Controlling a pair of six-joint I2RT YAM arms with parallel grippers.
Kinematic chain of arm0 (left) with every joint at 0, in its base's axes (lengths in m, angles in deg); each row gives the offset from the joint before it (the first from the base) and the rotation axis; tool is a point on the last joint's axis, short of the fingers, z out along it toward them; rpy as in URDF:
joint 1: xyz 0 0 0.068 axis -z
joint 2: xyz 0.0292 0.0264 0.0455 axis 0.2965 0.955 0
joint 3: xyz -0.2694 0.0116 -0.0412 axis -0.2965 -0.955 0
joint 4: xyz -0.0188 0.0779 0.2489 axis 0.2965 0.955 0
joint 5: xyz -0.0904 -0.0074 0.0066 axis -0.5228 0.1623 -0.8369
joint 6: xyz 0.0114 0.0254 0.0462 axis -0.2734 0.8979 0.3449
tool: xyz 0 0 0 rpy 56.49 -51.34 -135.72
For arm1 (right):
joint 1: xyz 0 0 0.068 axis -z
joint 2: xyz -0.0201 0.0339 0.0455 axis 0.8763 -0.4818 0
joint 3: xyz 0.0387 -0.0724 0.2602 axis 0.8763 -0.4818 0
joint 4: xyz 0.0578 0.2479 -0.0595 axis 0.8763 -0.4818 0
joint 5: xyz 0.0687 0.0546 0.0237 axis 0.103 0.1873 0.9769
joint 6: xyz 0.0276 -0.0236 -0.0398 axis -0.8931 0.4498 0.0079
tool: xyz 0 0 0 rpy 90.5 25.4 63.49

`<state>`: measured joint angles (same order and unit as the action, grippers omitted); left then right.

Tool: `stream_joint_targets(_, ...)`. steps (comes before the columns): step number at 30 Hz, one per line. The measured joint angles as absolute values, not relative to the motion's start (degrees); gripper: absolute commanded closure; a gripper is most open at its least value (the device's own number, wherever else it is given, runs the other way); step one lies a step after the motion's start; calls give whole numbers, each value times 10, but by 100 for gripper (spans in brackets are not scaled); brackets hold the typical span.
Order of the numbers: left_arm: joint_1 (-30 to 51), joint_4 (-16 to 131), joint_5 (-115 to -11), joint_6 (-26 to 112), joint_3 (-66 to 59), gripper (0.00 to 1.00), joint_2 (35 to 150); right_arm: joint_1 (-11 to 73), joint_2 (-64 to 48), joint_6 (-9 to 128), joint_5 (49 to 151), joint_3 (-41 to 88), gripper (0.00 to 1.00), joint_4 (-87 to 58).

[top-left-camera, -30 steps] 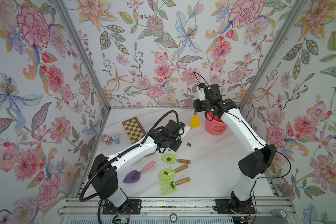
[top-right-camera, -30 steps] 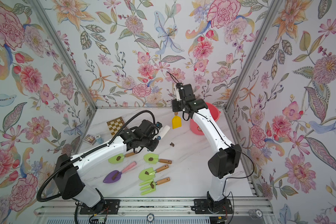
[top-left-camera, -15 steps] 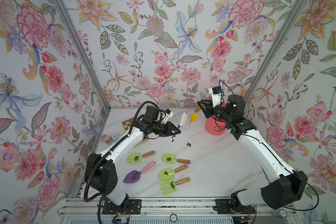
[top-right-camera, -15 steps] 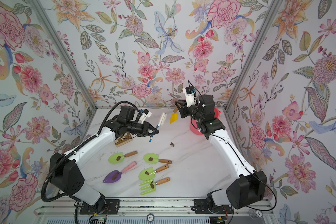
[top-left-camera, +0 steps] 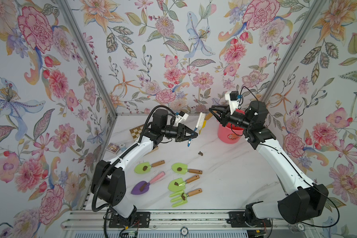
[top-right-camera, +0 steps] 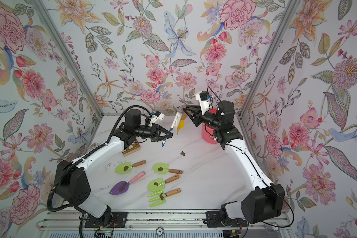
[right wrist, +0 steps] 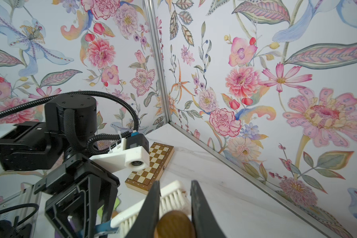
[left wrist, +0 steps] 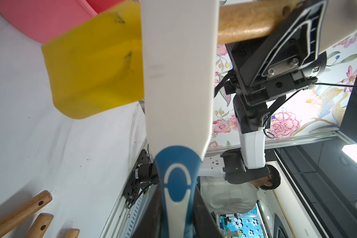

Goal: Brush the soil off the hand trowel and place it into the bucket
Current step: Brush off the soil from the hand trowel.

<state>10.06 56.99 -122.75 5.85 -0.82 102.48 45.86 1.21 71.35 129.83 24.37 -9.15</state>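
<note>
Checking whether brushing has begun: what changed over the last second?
The left claw, holding the brush, rose from low over the table tools toward the back, bringing the brush up to the yellow trowel. The right arm swung outward, tilting the trowel gripped in the right claw. Table tools, soil lump and bucket stayed put.

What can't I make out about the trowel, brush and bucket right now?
Yellow trowel blade: the brush covers part in the left wrist view; too small in both top views.
Bucket inside: the right arm covers it in both top views; cut off in the left wrist view.
Bristle contact with the blade: hidden behind the right gripper in the right wrist view.
</note>
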Motion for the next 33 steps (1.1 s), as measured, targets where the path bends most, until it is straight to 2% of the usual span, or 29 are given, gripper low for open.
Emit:
stream_joint_targets(16, 96, 448, -1230, -29, -116, 100, 1047, 468, 20, 649, 1336, 276, 99, -20)
stream_joint_targets(21, 50, 449, -1234, -30, -100, 100, 1047, 468, 6, 642, 1340, 300, 98, -18)
stream_joint_targets(25, 19, 525, -1222, 22, -30, 100, 1046, 468, 1, 640, 1339, 300, 98, -18)
stream_joint_targets(33, 27, 548, -1226, 30, -3, 100, 1009, 461, -19, 638, 1346, 308, 97, -20)
